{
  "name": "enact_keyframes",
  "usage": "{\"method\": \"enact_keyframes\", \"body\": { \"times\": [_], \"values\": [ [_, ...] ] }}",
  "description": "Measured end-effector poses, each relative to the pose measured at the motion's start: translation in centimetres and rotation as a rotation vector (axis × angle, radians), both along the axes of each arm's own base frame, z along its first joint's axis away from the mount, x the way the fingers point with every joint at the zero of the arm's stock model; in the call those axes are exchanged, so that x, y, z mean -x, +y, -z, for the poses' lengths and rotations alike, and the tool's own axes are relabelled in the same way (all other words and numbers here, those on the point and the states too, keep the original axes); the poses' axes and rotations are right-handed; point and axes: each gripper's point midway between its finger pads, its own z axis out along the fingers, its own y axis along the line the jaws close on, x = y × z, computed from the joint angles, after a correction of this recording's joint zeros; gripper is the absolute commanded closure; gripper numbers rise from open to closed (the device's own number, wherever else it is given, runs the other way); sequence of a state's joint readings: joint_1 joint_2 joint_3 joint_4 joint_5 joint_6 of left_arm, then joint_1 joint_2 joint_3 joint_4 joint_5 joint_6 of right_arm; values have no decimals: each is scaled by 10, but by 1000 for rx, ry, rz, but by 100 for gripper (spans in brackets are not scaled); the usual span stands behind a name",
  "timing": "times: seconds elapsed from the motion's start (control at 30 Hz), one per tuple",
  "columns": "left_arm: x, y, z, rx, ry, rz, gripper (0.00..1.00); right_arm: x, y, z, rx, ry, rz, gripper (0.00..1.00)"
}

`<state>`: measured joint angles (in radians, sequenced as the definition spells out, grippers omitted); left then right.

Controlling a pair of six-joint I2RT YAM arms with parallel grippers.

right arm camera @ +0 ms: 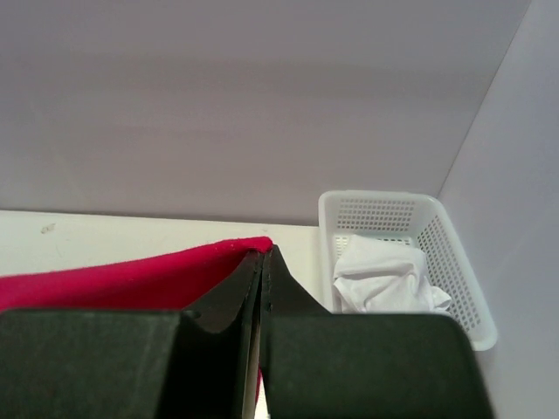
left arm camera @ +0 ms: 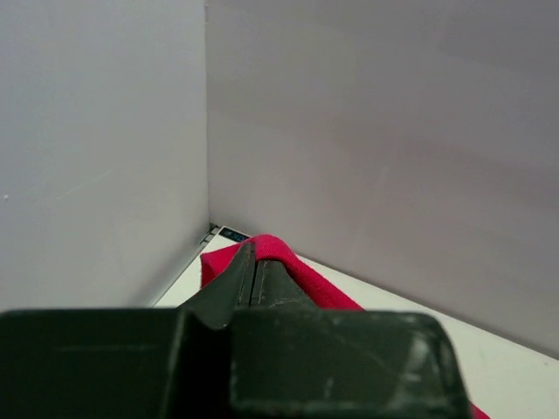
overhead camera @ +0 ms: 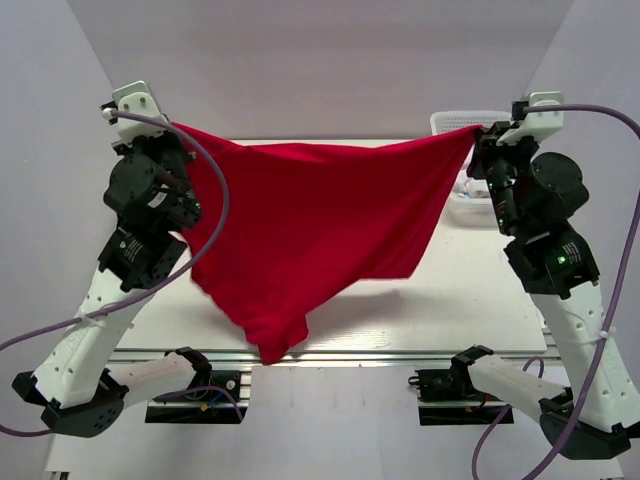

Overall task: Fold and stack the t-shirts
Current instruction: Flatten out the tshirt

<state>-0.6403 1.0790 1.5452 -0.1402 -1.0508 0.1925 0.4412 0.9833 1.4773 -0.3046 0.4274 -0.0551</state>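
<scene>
red t-shirt (overhead camera: pixel 320 230) held aloft — corners pinched in left fingers (left arm camera: pixel 234 284), right fingers (right arm camera: pixel 229 295)

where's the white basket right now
In the top view the white mesh basket sits at the far right of the table, just behind the right gripper holding the red t-shirt; crumpled white cloth lies inside.

We get soft, even, bright light throughout, no glare. Top view is sharp; only the red t-shirt (overhead camera: pixel 320 220) edge at lower left smears a little. Faint diffuse shadow under it on the surface (overhead camera: pixel 470 300). Wrist views: left tool (left arm camera: pixel 253 266) and right tool (right arm camera: pixel 264 260) dark, close, out of focus.
</scene>
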Motion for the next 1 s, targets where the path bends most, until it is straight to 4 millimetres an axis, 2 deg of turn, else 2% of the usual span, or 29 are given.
{"method": "enact_keyframes", "body": {
  "times": [0.13, 0.27, 0.47, 0.73, 0.87, 1.0],
  "values": [
    [14, 3, -11, 5, -37, 56, 100, 14, -7, -11, -8, -35, -1, 100],
    [38, 14, -31, 33, -108, 109, 100, 41, -15, -31, -30, -103, -24, 100],
    [64, 15, -56, 43, -197, 236, 100, 71, -18, -59, -49, -187, -84, 100],
    [82, 8, -73, 25, -249, 360, 100, 106, -20, -73, -35, -256, -159, 100],
    [89, 5, -78, 12, -266, 399, 100, 116, -23, -78, -33, -287, -166, 100],
    [87, 0, -84, -12, -279, 414, 100, 110, -23, -77, -25, -295, -148, 100]
  ]
}}
